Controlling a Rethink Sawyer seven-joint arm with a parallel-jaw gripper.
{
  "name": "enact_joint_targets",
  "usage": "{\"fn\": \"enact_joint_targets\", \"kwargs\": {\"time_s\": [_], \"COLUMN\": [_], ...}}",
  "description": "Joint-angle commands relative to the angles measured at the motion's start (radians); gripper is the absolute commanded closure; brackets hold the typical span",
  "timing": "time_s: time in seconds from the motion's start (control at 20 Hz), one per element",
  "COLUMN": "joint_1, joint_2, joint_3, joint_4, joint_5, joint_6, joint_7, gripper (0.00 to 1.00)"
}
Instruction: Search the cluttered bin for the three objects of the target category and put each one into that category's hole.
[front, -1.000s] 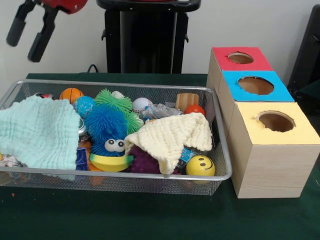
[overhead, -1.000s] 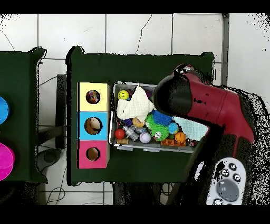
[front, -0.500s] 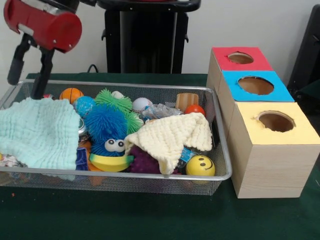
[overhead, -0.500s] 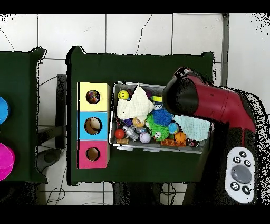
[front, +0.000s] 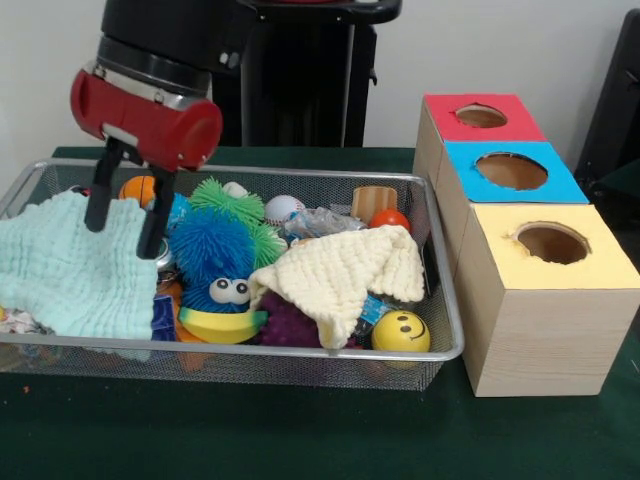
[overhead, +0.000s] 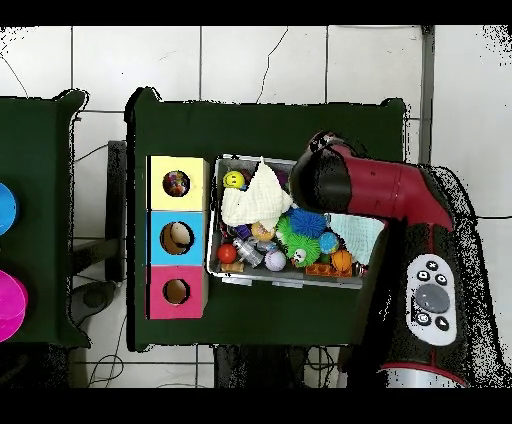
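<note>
The wire mesh bin (front: 300, 352) sits on the dark green table, full of toys. My gripper (front: 125, 238) is open and empty. Its fingers (front: 98, 205) hang low over the right part of a plain mint-green cloth (front: 55, 270) at the bin's left end. I cannot tell if the tips touch the cloth. No dotted fabric piece shows clearly; a small pale speckled scrap (front: 14, 322) peeks out under the mint cloth at the left front. The yellow-topped hole (front: 552, 243) is in the nearest box on the right. In the overhead view my arm (overhead: 345, 185) hides the gripper over the bin (overhead: 212, 272).
A cream cloth (front: 340, 268) lies over the bin's middle right. Around it are a blue fuzzy toy with eyes (front: 210, 250), a green spiky ball (front: 228, 198), a yellow smiley ball (front: 401, 332) and an orange ball (front: 140, 187). The blue-topped hole (front: 511, 170) and red-topped hole (front: 481, 116) lie behind the yellow one.
The arm has swung down and to the right from the upper left. The open gripper has dropped from above the bin's far left corner to low over the mint cloth.
</note>
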Motion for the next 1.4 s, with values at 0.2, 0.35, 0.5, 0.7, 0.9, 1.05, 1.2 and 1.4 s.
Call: {"fn": "enact_joint_targets", "kwargs": {"time_s": [0.2, 0.35, 0.5, 0.7, 0.9, 1.05, 1.2, 1.4], "joint_1": [-0.032, -0.040, -0.023, -0.046, -0.087, -0.099, -0.117, -0.163], "joint_2": [0.067, 0.069, 0.047, 0.023, 0.019, 0.018, -0.008, -0.046], "joint_3": [0.104, 0.106, 0.069, 0.066, 0.091, 0.090, 0.080, 0.093], "joint_4": [0.101, 0.103, 0.114, 0.143, 0.156, 0.172, 0.213, 0.281], "joint_5": [-0.072, -0.089, -0.112, -0.131, -0.145, -0.159, -0.171, -0.198], "joint_6": [-0.043, -0.069, -0.099, -0.113, -0.123, -0.148, -0.162, -0.189], "joint_7": [-0.083, -0.084, -0.049, -0.061, -0.089, -0.074, -0.061, -0.075], "gripper": [0.00, 0.00, 0.00, 0.00, 0.00, 0.00, 0.00, 0.00]}}
